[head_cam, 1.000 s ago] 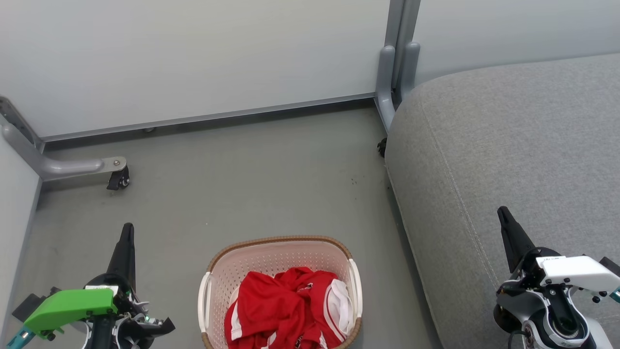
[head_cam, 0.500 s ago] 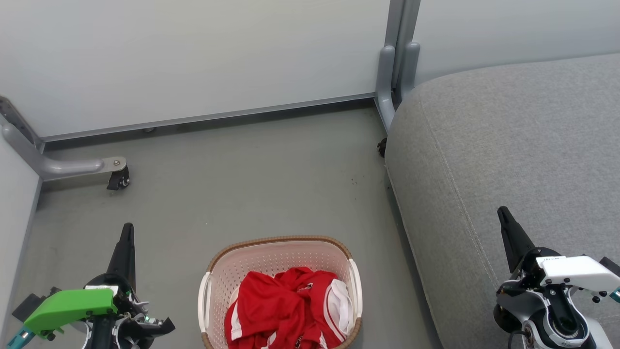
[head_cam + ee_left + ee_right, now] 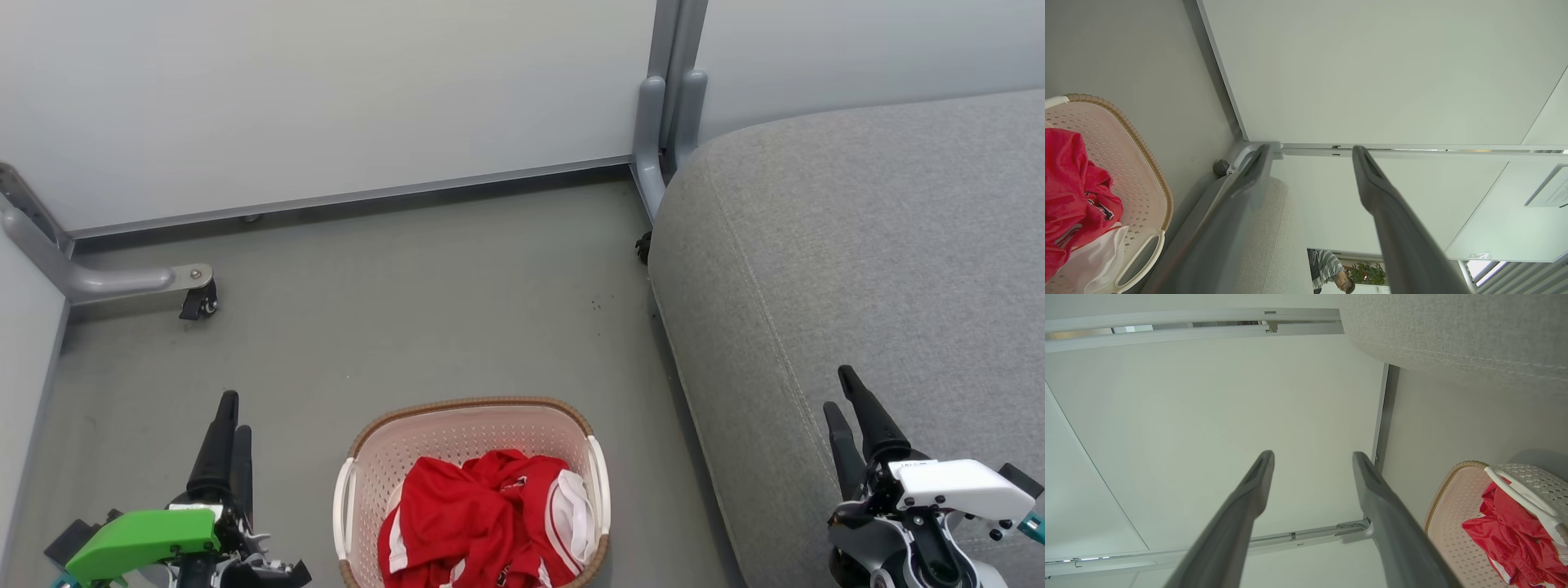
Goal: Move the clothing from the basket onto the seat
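The clothing [image 3: 482, 514], red with white stripes, lies bunched in the cream basket [image 3: 469, 408], which stands on the floor at the bottom centre. To its right is the big grey seat [image 3: 857, 245]. My left gripper [image 3: 235, 416] hangs open and empty over the floor left of the basket. My right gripper [image 3: 838, 390] is open and empty above the seat's near left part. The left wrist view has the left gripper [image 3: 1308, 155] with jaws apart, beside the basket [image 3: 1147, 155], the clothing [image 3: 1073, 183] and the seat [image 3: 1278, 245]. The right wrist view has the right gripper [image 3: 1312, 457] spread, with the basket [image 3: 1453, 506], clothing [image 3: 1506, 531] and seat [image 3: 1453, 335].
Pale partition walls [image 3: 326, 98] close off the back and left. A grey partition foot with a caster [image 3: 200, 298] juts onto the floor at the left; a grey post [image 3: 665, 122] stands by the seat's far corner. A person [image 3: 1331, 273] is far off beyond the partition.
Both grippers have gone from shut to open, each now showing two separate fingers. Both sit slightly lower in the head view. Basket and clothing have not moved.
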Motion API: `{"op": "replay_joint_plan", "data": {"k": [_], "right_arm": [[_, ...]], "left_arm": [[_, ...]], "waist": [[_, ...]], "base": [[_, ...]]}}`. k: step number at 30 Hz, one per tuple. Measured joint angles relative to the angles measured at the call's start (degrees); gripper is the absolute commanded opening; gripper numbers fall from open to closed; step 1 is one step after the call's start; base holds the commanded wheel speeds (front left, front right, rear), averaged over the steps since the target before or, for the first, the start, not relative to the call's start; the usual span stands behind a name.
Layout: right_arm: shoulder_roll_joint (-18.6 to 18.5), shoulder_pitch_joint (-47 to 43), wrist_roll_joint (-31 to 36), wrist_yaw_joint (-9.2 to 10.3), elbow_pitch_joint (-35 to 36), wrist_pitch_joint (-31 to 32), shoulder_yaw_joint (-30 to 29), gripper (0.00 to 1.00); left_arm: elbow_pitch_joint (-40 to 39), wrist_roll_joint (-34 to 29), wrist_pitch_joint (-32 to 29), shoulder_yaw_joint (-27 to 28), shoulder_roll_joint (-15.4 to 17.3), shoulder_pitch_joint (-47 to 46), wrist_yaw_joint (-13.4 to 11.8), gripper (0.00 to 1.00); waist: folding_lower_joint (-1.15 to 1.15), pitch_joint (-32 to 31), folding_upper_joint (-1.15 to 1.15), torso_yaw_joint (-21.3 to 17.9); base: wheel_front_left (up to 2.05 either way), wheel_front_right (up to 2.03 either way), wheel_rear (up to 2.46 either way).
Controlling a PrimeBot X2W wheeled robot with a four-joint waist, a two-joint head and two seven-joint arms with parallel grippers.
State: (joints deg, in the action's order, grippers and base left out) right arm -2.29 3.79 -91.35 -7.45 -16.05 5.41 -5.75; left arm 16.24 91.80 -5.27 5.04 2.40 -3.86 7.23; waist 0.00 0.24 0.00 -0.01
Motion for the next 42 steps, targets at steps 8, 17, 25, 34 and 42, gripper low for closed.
{"op": "replay_joint_plan", "data": {"k": [8,17,25,34,42], "right_arm": [[0.0,0.0,9.5,0.01,1.4,-2.3,-0.3,1.0],[0.0,-0.4,21.9,0.0,5.0,-4.5,0.5,1.0],[-0.1,-1.1,30.7,0.0,7.5,-6.4,1.8,1.0],[-0.1,-1.4,38.8,0.0,9.6,-8.1,3.0,1.0],[-0.1,-2.0,44.5,0.0,11.0,-9.6,3.8,1.0]], "left_arm": [[-1.8,-9.3,2.2,-0.8,0.0,0.0,0.0,1.0],[-5.4,-20.9,4.4,-2.8,0.0,0.0,0.0,1.0],[-7.8,-30.3,6.3,-5.0,0.0,0.0,-0.3,1.0],[-8.9,-38.3,8.2,-6.9,0.0,0.0,-0.7,1.0],[-9.4,-42.8,9.6,-7.6,0.1,0.0,-1.2,1.0]], "waist": [[0.0,0.2,0.0,0.0],[0.0,0.5,0.0,-0.1],[0.0,0.7,0.0,-0.1],[0.0,1.0,0.0,-0.1],[0.0,1.3,0.0,-0.1]], "base": [[0.0,0.0,0.0],[0.0,0.0,0.0],[0.0,0.0,0.0],[0.0,0.0,0.0],[0.0,0.0,0.0]]}}
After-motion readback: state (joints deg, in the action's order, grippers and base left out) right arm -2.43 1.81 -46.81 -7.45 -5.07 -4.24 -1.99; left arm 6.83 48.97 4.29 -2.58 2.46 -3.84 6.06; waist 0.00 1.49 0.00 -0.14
